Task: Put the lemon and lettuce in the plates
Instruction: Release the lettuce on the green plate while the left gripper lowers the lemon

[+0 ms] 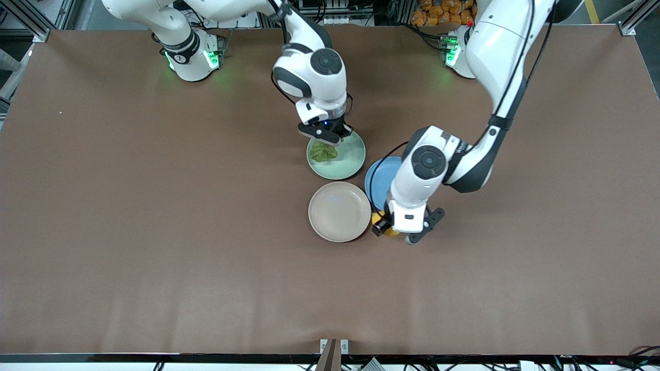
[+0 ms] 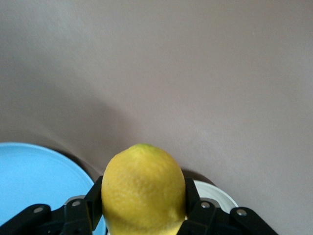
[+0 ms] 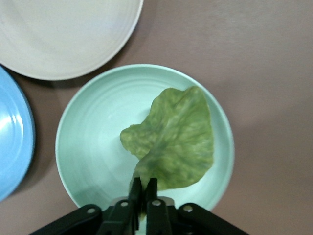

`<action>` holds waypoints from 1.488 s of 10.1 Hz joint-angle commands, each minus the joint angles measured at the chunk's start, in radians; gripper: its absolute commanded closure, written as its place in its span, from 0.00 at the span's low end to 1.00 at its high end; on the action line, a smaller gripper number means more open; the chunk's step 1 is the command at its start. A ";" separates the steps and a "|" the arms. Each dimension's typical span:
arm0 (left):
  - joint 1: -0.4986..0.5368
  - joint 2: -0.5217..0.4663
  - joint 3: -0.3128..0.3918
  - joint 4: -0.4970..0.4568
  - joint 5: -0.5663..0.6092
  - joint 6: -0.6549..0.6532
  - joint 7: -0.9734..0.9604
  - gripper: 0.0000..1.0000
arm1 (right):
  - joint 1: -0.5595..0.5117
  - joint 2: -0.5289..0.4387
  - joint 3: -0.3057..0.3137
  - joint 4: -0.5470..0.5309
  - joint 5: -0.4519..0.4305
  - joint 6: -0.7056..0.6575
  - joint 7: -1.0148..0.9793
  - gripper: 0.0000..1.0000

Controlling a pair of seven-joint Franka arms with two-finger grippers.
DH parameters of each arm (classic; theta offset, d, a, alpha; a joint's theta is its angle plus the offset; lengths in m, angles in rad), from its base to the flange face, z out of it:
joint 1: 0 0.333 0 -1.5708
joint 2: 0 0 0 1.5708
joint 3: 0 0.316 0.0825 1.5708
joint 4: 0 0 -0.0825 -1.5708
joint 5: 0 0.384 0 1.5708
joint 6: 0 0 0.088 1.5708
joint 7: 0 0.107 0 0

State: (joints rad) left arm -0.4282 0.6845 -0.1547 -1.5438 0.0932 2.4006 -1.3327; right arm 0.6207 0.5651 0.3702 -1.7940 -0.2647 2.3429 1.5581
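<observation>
Right gripper (image 1: 327,135) pinches the lettuce (image 1: 323,151) by its stem over the mint plate (image 1: 350,159), ready to drop it there. Beige plate (image 1: 339,211) sits bare for the lemon (image 1: 388,228), clamped in left gripper (image 1: 399,232) just beside it. Three plates counting the blue plate (image 1: 380,178); one lemon, one lettuce.

Even, soft overhead light, faint shadows under both arms, close lemon (image 2: 143,191) slightly blurred
</observation>
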 commanded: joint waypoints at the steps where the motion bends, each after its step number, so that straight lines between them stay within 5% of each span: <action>1: -0.040 0.066 0.011 0.088 -0.006 0.017 -0.039 1.00 | 0.007 0.041 -0.002 0.109 -0.034 -0.068 0.045 0.00; 3: -0.067 0.095 0.011 0.090 -0.007 0.070 -0.045 1.00 | -0.006 0.016 0.004 0.166 -0.033 -0.181 0.027 0.00; 6: -0.124 0.121 0.020 0.091 -0.004 0.130 -0.100 1.00 | -0.027 -0.149 0.006 0.165 0.014 -0.405 -0.203 0.00; 7: -0.129 0.121 0.020 0.088 0.003 0.130 -0.097 0.38 | -0.053 -0.213 -0.005 0.165 0.080 -0.477 -0.330 0.00; 8: -0.141 0.122 0.023 0.085 0.035 0.130 -0.088 0.00 | -0.077 -0.265 -0.037 0.168 0.126 -0.541 -0.449 0.00; 11: -0.132 0.109 0.026 0.079 0.065 0.115 -0.089 0.00 | -0.084 -0.378 -0.247 0.171 0.223 -0.646 -0.758 0.00; 15: 0.029 0.016 0.040 0.085 0.066 -0.053 0.043 0.00 | -0.142 -0.407 -0.454 0.206 0.226 -0.671 -1.094 0.00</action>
State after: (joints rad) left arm -0.4691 0.7710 -0.1067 -1.4484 0.1344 2.4326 -1.3590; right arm 0.4918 0.1847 -0.0306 -1.5904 -0.0623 1.6853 0.5611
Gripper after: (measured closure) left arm 0.000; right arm 0.000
